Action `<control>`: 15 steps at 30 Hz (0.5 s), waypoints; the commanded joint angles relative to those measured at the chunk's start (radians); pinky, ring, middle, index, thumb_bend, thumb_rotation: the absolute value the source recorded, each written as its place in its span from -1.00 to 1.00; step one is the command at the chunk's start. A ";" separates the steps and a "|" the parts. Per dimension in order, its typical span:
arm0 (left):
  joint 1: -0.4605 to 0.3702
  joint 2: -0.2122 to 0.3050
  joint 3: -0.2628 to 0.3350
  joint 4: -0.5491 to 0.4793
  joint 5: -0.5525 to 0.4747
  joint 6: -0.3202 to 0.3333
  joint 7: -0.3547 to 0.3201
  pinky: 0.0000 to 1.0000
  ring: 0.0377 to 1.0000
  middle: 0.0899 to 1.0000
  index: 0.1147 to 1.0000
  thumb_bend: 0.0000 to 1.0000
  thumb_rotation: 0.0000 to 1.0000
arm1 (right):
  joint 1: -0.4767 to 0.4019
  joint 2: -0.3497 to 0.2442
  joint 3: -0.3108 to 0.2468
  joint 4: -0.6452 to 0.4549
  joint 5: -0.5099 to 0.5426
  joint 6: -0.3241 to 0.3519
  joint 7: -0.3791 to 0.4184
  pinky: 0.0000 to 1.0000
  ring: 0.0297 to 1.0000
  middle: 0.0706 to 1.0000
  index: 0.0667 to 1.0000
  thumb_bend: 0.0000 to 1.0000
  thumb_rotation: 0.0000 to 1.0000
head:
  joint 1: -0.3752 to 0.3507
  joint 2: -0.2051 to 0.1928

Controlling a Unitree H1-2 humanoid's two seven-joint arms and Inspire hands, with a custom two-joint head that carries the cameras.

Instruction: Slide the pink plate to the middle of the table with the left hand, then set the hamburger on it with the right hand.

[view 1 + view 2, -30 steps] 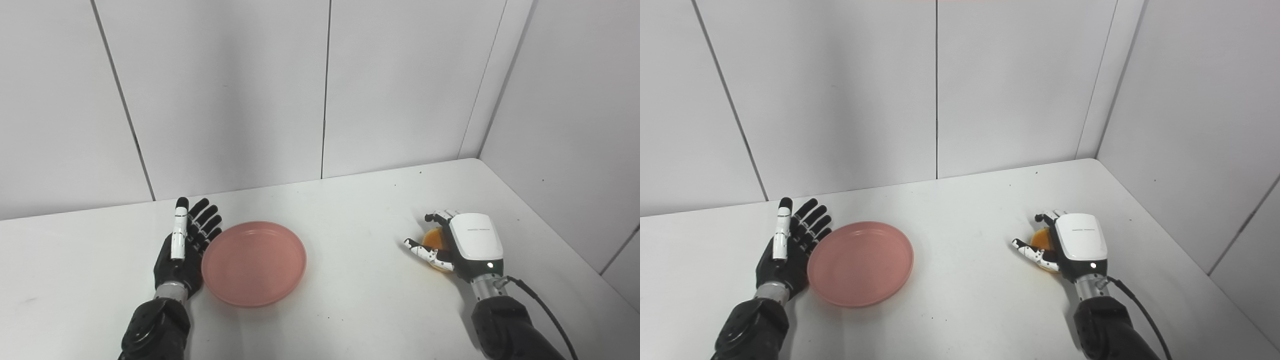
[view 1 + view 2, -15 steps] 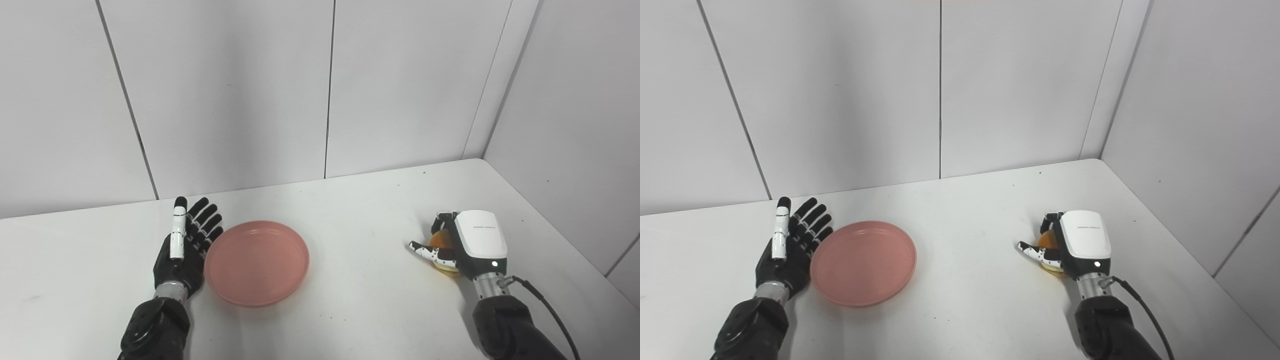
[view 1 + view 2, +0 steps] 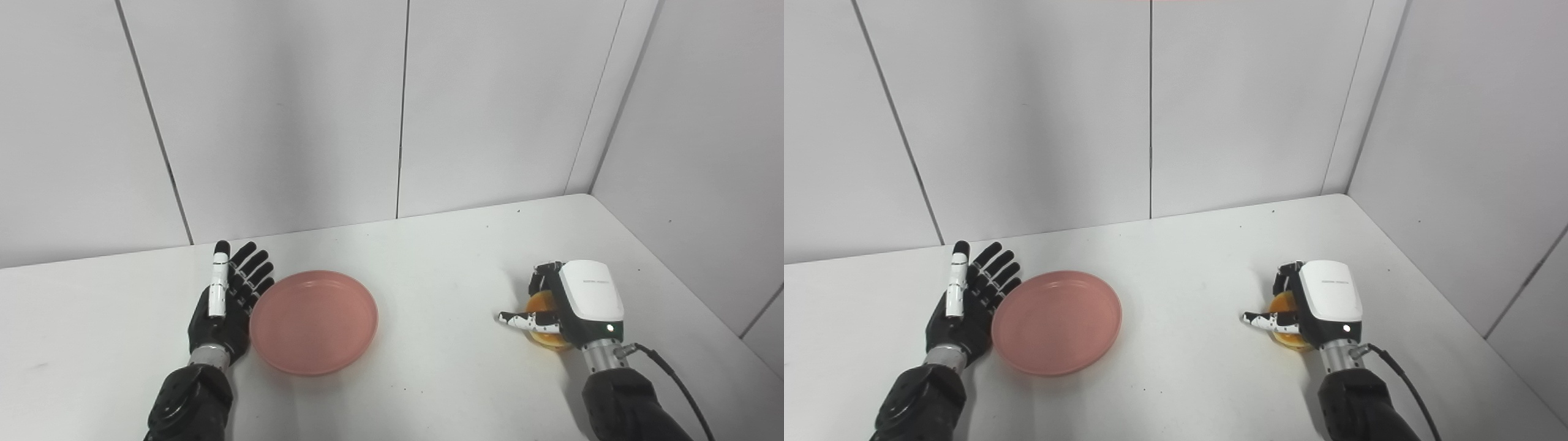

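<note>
Pink plate [image 3: 313,321] flat on white desk [image 3: 429,257], left of centre. Left hand [image 3: 228,300] open, fingers spread, edge against plate rim, presumably to push it. Right hand [image 3: 566,303] curled round hamburger [image 3: 542,306] at desk's right; lift-off unclear. Plain grey panelled walls [image 3: 275,110] behind.

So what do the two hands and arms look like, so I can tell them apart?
The left hand is black with one white finger segment, on a black arm with a silver wrist ring. The right hand has a glossy white back plate with small grey lettering and a lit dot, black-spotted white fingers, a silver wrist and a black cable.
</note>
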 commanded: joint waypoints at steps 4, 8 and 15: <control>-0.027 -0.009 -0.001 0.000 0.005 0.003 0.011 0.67 0.62 0.49 0.42 0.44 0.56 | -0.034 -0.010 -0.032 -0.114 0.014 -0.027 0.030 -0.78 -0.75 -0.70 -0.64 0.26 -0.32 | 0.017 -0.001; -0.023 -0.009 -0.004 -0.001 0.002 0.000 0.005 0.68 0.62 0.51 0.43 0.41 0.59 | -0.058 -0.006 -0.036 -0.197 0.009 -0.018 0.082 -0.78 -0.75 -0.69 -0.62 0.23 -0.30 | 0.025 0.002; -0.026 -0.021 0.006 -0.001 -0.002 0.009 0.027 0.68 0.62 0.49 0.42 0.44 0.54 | -0.139 0.024 -0.025 -0.380 -0.018 0.000 0.229 -0.81 -0.77 -0.70 -0.62 0.22 -0.50 | 0.052 0.010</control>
